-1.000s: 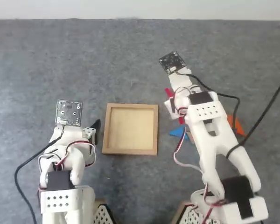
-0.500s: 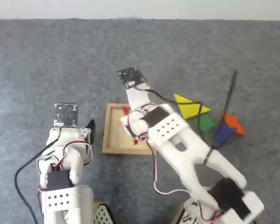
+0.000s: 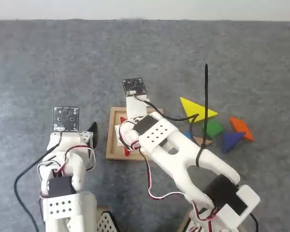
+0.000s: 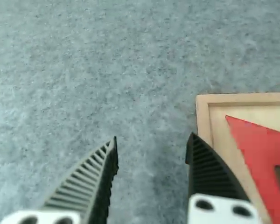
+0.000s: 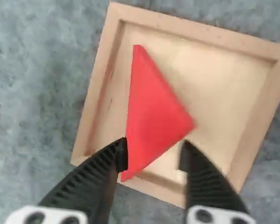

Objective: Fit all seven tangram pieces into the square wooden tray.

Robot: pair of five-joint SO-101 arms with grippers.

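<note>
My right claw [image 5: 152, 144] has swung over the square wooden tray [image 5: 252, 46], now releasing the red triangular tangram piece [image 5: 151, 102], whose long edge lies beneath, along one wall.

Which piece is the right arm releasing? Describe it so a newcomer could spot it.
On the grey table, find the square wooden tray between the two arms. Inside it, being released by the right gripper, is a red triangle. It is the only red piece and the only one in the tray; the yellow triangle and the rest lie outside.
</note>
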